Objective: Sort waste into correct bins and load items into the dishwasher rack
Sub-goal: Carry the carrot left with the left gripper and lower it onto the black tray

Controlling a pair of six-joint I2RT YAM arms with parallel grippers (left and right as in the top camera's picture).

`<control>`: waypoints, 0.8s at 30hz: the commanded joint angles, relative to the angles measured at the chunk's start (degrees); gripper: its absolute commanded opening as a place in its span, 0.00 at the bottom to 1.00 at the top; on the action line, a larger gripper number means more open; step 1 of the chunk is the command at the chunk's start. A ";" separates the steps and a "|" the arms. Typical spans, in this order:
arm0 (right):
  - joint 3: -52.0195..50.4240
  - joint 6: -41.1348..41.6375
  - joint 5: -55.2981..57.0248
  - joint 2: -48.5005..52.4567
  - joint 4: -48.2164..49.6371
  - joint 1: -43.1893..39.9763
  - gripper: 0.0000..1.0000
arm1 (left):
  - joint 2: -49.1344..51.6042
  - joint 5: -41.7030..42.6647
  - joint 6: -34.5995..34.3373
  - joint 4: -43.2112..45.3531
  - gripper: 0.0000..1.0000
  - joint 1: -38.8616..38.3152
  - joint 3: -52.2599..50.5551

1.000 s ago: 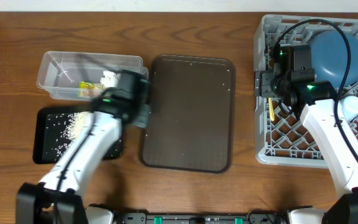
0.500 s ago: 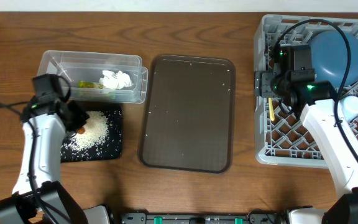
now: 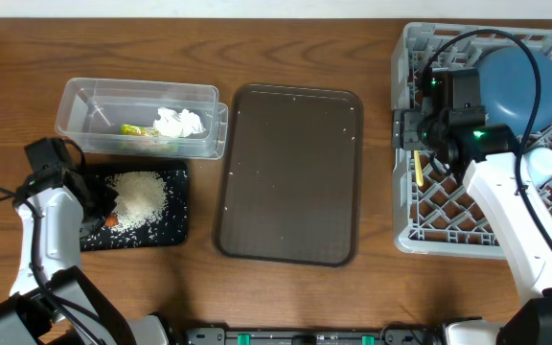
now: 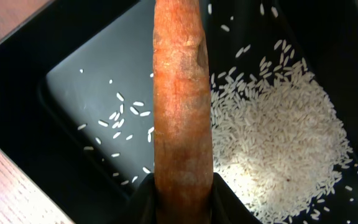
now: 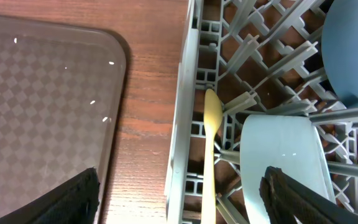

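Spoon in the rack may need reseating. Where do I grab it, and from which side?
Take the pale yellow spoon by its slim handle, coming straight down from above. It lies along the outer wall of the rack, hemmed in on both sides, so a sideways approach looks blocked.

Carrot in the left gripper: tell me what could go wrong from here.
1. The left gripper pinches the carrot at one end only, so it may swing or slip on release.
2. It hangs over the rice in the shallow black tray; a drop could scatter grains over the rim onto the table.
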 commanded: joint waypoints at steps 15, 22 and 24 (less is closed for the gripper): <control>1.05 0.87 -0.24 -0.39 -0.02 -0.15 0.82 | 2.27 -3.08 -0.96 0.83 0.16 0.28 -3.69; 1.05 0.87 -0.22 -0.39 -0.02 -0.15 0.82 | 4.02 -3.06 -0.96 0.83 0.23 0.28 -3.69; 1.05 0.87 -0.22 -0.39 -0.02 -0.15 0.82 | 4.37 -3.06 -0.96 0.81 0.23 0.28 -3.69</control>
